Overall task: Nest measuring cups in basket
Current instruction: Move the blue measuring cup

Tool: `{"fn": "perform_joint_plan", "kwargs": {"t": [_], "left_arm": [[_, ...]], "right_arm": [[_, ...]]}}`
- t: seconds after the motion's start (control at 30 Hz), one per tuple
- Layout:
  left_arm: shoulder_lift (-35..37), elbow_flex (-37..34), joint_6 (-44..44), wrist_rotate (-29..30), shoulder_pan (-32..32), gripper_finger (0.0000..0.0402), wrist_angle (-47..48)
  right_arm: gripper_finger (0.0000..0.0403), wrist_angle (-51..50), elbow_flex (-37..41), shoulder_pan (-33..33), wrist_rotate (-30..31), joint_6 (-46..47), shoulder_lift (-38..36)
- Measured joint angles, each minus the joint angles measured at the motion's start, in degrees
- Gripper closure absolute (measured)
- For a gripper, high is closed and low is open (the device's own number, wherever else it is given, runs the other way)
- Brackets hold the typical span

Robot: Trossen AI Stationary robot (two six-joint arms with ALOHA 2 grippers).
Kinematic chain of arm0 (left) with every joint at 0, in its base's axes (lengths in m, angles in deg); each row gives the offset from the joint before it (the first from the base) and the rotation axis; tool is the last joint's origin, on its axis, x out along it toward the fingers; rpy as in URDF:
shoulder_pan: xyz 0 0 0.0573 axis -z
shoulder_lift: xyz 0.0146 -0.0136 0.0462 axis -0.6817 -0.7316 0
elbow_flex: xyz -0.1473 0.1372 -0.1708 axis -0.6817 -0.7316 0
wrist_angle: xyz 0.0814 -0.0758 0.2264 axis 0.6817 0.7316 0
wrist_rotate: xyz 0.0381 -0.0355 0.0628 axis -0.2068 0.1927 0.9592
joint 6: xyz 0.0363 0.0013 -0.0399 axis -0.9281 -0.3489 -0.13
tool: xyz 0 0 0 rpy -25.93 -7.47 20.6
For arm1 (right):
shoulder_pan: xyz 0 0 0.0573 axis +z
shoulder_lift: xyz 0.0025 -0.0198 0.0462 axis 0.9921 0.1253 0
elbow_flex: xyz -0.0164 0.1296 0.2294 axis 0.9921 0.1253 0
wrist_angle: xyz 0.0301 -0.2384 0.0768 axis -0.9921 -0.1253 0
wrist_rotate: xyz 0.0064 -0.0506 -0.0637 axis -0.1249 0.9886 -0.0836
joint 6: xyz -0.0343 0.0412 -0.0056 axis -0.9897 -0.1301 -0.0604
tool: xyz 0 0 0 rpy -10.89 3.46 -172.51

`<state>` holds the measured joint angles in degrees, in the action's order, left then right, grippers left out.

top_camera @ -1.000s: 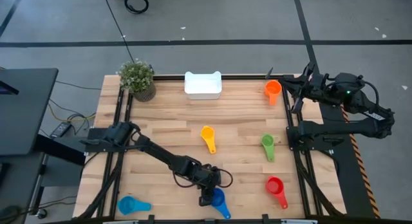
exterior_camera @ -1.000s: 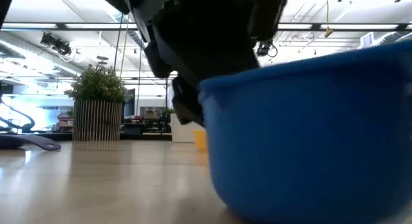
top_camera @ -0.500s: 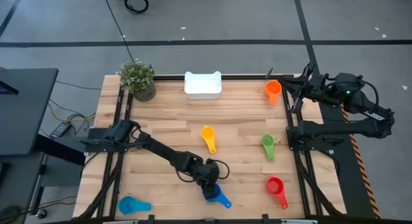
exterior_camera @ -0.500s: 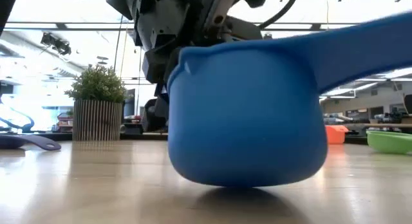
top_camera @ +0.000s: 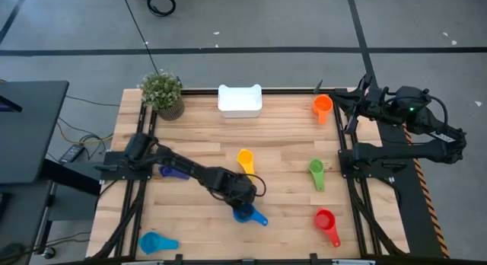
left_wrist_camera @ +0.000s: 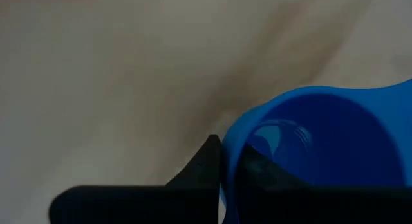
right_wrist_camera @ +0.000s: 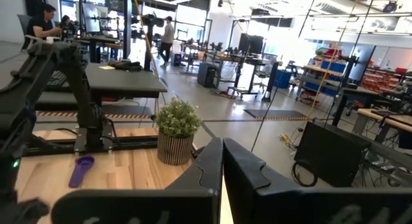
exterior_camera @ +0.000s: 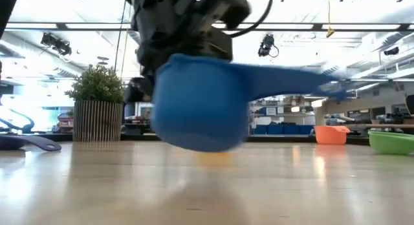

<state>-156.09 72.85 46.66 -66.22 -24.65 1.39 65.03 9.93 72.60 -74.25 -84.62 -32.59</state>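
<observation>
Wooden slats of the table (top_camera: 198, 139) run pale under both arms, with a workshop of benches and ceiling lights behind it. Nearest the front edge lie a light blue cup (top_camera: 154, 243) at the left corner and a red cup (top_camera: 326, 221) toward the right. Just beyond them the left arm stretches low from its base across the front middle, and the left gripper (top_camera: 239, 198) pinches the rim of a blue cup (top_camera: 248, 214), one finger inside the bowl and one outside; from table height that blue cup (exterior_camera: 202, 101) hangs clear of the wood, handle pointing right. A purple cup (top_camera: 172, 172) lies beside the same arm's base. Farther back sit a yellow cup (top_camera: 246, 162) in the middle and a green cup (top_camera: 316, 172) to the right. At the far edge stand the plant (top_camera: 162, 94), the white basket (top_camera: 240, 100) and an orange cup (top_camera: 322, 106). The right arm waits folded off the far right corner, its right gripper (right_wrist_camera: 222, 161) with fingers pressed together on nothing.
</observation>
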Motion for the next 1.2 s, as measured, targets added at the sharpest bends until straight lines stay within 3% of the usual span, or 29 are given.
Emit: {"fn": "perform_joint_plan", "kwargs": {"t": [0.23, 0.43, 1.03, 1.2], "left_arm": [[2.18, 0.00, 0.45, 8.63, -0.65, 0.0381, 13.35], [2.18, -1.46, 1.48, 13.64, -0.87, 0.0381, 13.86], [1.79, -1.65, -0.06, 12.23, -1.45, 0.0320, 14.14], [1.90, -0.21, -3.18, 6.21, -3.17, 0.0315, 14.32]], "right_arm": [[0.0383, 0.00, 0.00, 0.00, 0.00, -0.16, 0.00], [0.0383, 0.02, 0.00, 0.00, -0.01, -0.24, 0.00], [0.0383, 0.02, 0.00, 0.00, 0.17, -0.36, 0.00], [0.0383, 0.02, 0.00, 0.00, 0.12, -0.36, 0.00]]}}
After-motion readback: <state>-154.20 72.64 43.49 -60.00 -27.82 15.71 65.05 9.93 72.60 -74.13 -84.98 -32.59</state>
